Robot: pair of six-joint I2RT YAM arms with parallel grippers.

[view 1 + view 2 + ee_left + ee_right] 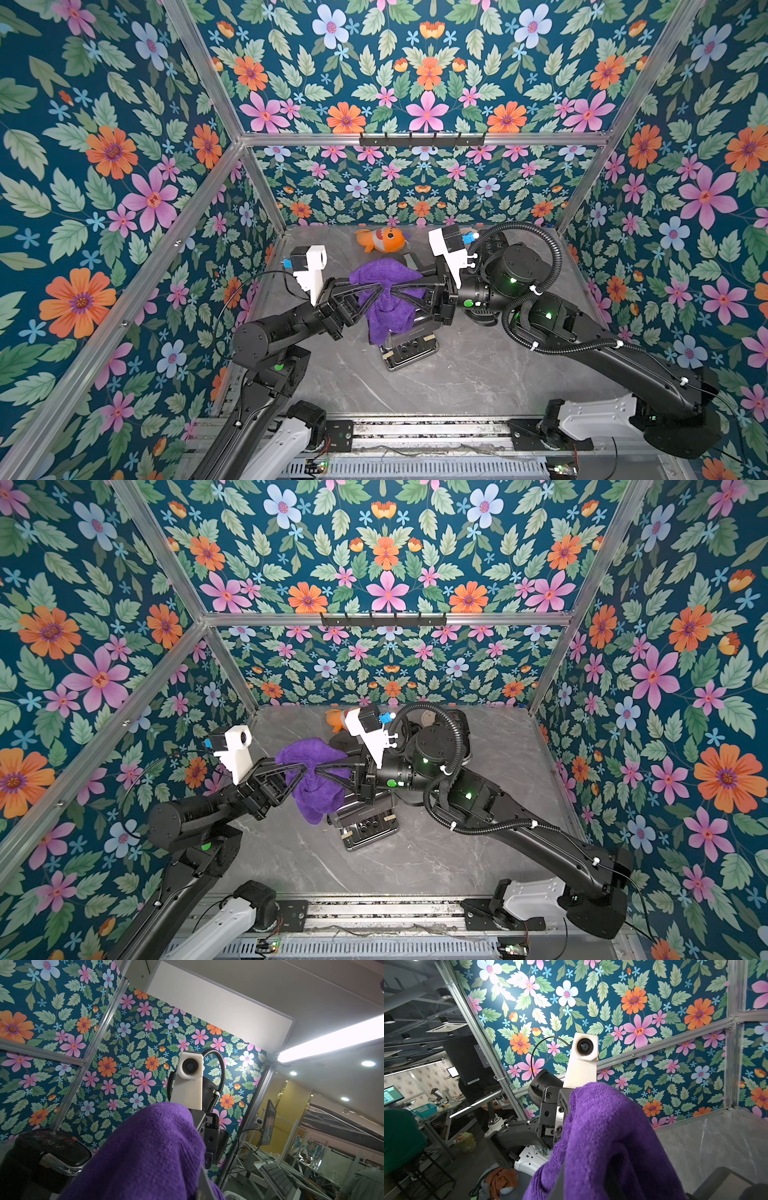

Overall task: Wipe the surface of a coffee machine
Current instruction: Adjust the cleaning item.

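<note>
The grey tabletop (457,374) fills the lower centre of both top views. The black coffee machine (409,347) stands mid-frame, partly hidden by a purple cloth (386,320). The right end effector (395,289) is clamped shut on the cloth. The left end effector (379,289), in plain sight, pinches the cloth too.

Bunched purple cloth (382,270) hanging, lifted, over the upright black coffee machine (409,347) standing at mid-table.

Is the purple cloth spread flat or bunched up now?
Bunched up: the purple cloth hangs in folds, pinched between the left gripper and the right gripper, over the coffee machine.
</note>
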